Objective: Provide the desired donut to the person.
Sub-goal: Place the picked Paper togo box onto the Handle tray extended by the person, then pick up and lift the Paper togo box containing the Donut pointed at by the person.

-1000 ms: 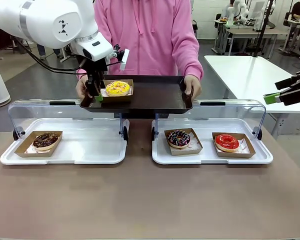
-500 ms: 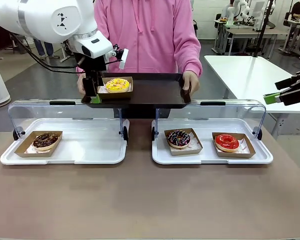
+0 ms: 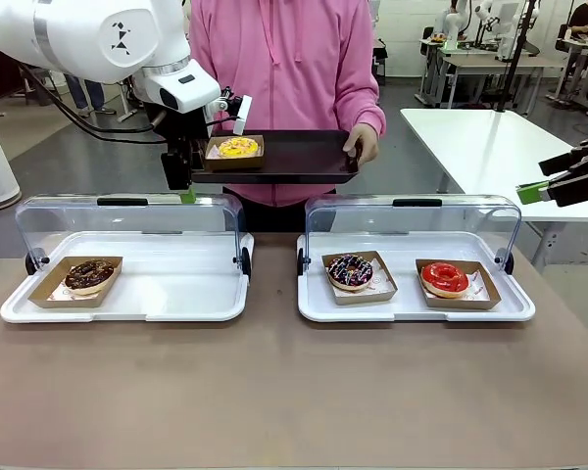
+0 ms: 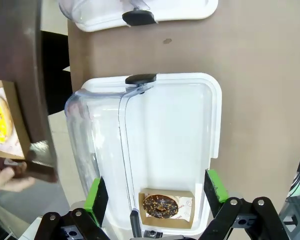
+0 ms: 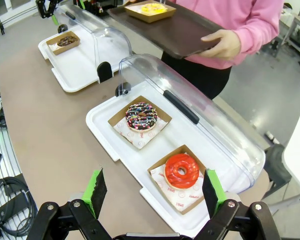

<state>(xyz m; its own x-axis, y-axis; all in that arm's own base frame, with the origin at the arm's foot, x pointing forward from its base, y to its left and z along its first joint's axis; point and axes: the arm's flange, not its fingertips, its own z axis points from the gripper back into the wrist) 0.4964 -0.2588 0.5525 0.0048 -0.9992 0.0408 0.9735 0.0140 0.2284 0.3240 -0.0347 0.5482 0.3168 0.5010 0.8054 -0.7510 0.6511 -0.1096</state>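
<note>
- Currently, at frame left in the front view, a chocolate donut (image 3: 89,274) sits in its box in the left display case (image 3: 176,305), lid up; not the one served.
- Upper left: left gripper (image 3: 183,188) hangs above that case with jaws spread wide and nothing between them; the left wrist view shows the pads apart and empty.
- Yellow donut (image 3: 237,147), the task's thing, lies just right of that gripper and a bit higher, in a cardboard box on the left end of the dark tray (image 3: 309,157).
- Tray long axis runs left-right across the frame; the person (image 3: 294,59) holds it up, one hand (image 3: 365,145) on its right end.
- Judgement: delivery looks done; left arm is the nearer one, and a pull-back should go leftward, away from the tray edge.
- Centre right: sprinkle donut (image 3: 350,271) and red donut (image 3: 444,278) rest in the right display case (image 3: 412,311).
- Far right edge: right gripper (image 3: 532,178) parked, jaws wide, empty, well apart from the tray.
</note>
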